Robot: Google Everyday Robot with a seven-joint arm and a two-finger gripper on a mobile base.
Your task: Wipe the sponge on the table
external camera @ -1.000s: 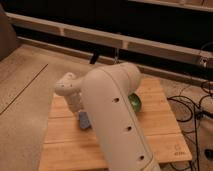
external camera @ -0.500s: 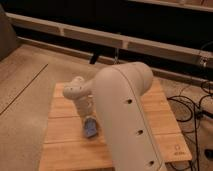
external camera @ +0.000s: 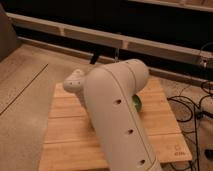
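Plank tabletop [external camera: 65, 135] fills the lower middle of the view, and the big white arm [external camera: 117, 115] lies right across its middle, wrist [external camera: 75, 81] dipping over the left half. A sliver of green bowl [external camera: 136, 103] peeks out at the arm's right edge. The sponge is hidden somewhere behind the arm, so how much wiping is done can't be called. The gripper is tucked behind the arm too, jaws clenched. Whether they're on the sponge, can't tell.
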